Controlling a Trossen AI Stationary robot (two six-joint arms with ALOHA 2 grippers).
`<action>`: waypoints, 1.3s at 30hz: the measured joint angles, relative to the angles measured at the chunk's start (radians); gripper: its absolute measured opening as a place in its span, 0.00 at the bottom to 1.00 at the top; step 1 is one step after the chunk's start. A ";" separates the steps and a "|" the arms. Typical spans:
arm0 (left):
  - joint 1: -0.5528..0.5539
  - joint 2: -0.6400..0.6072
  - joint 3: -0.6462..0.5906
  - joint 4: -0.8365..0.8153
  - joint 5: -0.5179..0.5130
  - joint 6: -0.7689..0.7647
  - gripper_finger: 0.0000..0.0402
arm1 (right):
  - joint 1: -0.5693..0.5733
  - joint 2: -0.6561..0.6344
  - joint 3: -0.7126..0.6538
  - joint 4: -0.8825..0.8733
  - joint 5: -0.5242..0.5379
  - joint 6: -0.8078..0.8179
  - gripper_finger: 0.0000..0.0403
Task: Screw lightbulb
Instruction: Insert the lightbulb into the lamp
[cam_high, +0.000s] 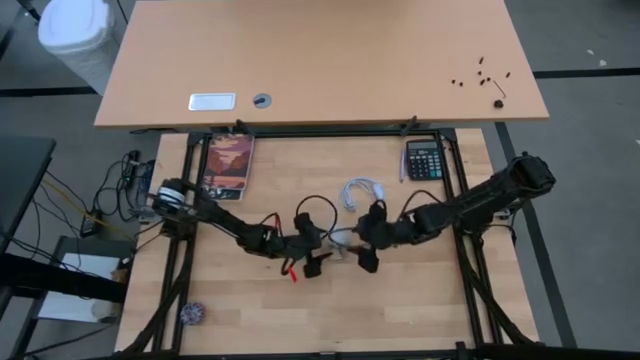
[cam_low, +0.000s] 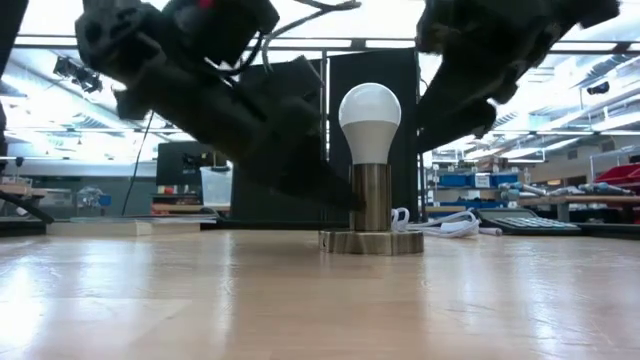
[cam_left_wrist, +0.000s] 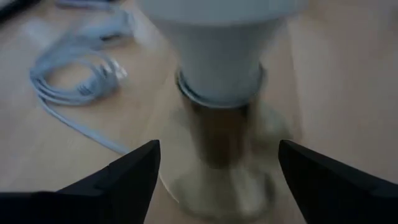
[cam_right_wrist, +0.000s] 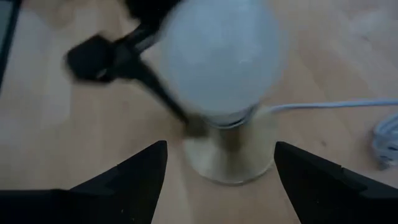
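The lightbulb (cam_low: 370, 122) stands up in its metal socket (cam_low: 372, 214) on the counter (cam_low: 300, 300), between both jaws. The left gripper (cam_left_wrist: 217, 163) and right gripper (cam_right_wrist: 221, 163) are spread apart, holding nothing.

I find no legible text, brand or number in any view. The calculator (cam_high: 424, 159) shows keys, but I cannot read their markings. The booklet (cam_high: 229, 165) has a printed cover picture; any lettering on it is too small to read.
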 joint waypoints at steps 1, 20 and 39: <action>0.005 0.019 0.000 0.036 -0.013 0.005 0.82 | -0.016 0.000 0.000 -0.003 -0.012 0.000 0.76; 0.041 0.081 0.000 0.208 -0.013 0.087 0.61 | -0.038 0.016 0.047 0.009 -0.021 -0.045 0.76; 0.061 0.080 0.000 0.250 0.055 0.125 0.48 | -0.070 0.172 0.247 -0.171 -0.011 -0.124 0.76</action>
